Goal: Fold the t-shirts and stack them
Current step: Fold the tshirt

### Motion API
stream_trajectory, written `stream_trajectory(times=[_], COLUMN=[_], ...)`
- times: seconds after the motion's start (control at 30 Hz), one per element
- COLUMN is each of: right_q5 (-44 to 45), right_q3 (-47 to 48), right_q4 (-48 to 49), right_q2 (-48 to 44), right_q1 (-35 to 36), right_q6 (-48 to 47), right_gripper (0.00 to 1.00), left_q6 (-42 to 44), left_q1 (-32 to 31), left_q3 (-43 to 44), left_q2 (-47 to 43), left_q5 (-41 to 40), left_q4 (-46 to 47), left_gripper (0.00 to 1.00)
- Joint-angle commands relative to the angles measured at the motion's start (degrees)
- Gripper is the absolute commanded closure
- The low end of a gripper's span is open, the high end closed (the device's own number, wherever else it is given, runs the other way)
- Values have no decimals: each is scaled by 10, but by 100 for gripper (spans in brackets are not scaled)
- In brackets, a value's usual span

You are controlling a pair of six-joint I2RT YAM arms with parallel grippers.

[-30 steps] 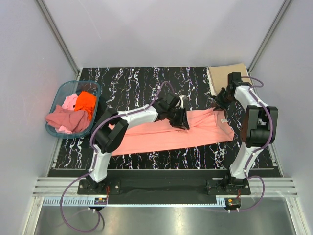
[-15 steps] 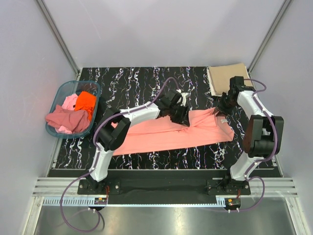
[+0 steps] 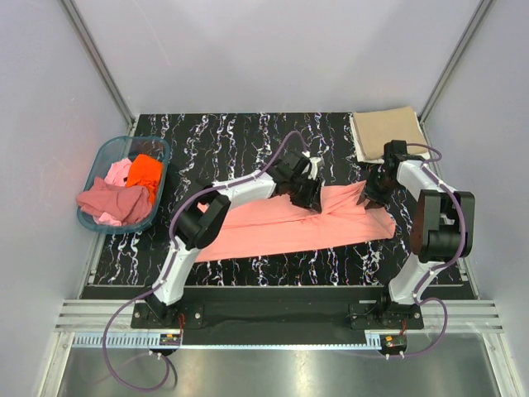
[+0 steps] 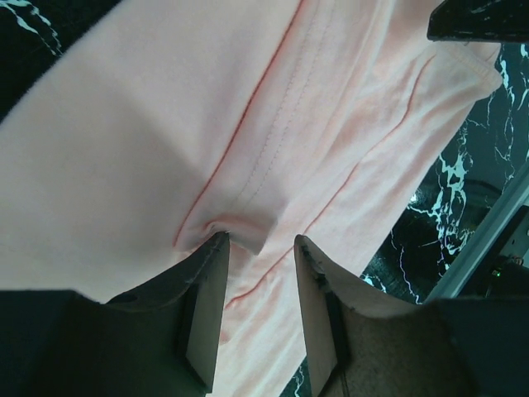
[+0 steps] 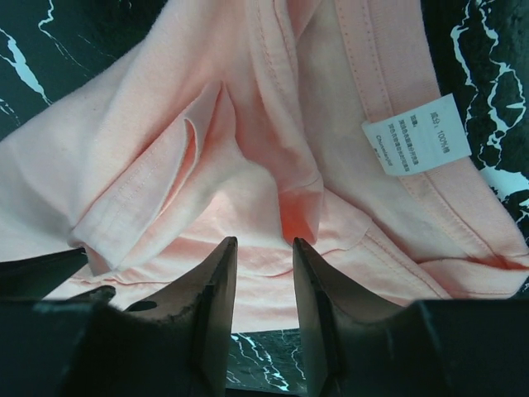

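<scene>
A salmon-pink t-shirt [image 3: 273, 231] lies spread in a long band across the middle of the black marbled table [image 3: 231, 141]. My left gripper [image 3: 304, 192] is down on it near the middle. In the left wrist view [image 4: 259, 244] its jaws stand apart over a small pucker of pink fabric [image 4: 165, 124]. My right gripper [image 3: 370, 191] is at the shirt's right end. In the right wrist view [image 5: 264, 244] it is open over bunched folds [image 5: 165, 149], near the white care label [image 5: 416, 135]. A folded tan t-shirt [image 3: 384, 132] lies at the far right corner.
A translucent teal basket [image 3: 106, 153] at the left edge holds orange [image 3: 145, 172], light pink [image 3: 118, 172] and dusty rose [image 3: 111, 203] t-shirts, the last hanging over its rim. Grey walls close in the table on three sides.
My right gripper has shifted slightly nearer at the pink shirt's right end. My left gripper has shifted only slightly over the shirt's middle.
</scene>
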Motion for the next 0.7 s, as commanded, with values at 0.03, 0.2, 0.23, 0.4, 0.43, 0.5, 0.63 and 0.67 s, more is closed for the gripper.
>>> stream_trajectory(times=[0.03, 0.2, 0.23, 0.4, 0.43, 0.5, 0.63, 0.67], right_q5=[10, -1, -4, -20, -20, -20, -23, -19], right_q3=[11, 0, 1, 2, 2, 3, 12, 14], right_q4=[20, 22, 22, 25, 25, 27, 26, 26], right_q2=[3, -15, -16, -25, -24, -22, -22, -24], right_q1=[1, 1, 1, 1, 1, 1, 1, 1], right_q6=[-23, -20, -20, -11, -10, -11, -10, -4], right_gripper=[60, 59, 59, 59, 59, 60, 62, 62], left_q6=[8, -3, -6, -9, -7, 5, 54, 70], left_q1=[18, 32, 34, 39, 40, 41, 35, 31], left_q3=[41, 50, 54, 72, 70, 65, 20, 13], left_q2=[12, 13, 13, 24, 21, 13, -23, -30], left_q5=[2, 0, 3, 7, 6, 8, 4, -4], left_q4=[12, 21, 25, 32, 31, 30, 29, 29], left_gripper=[58, 58, 58, 58, 57, 57, 59, 59])
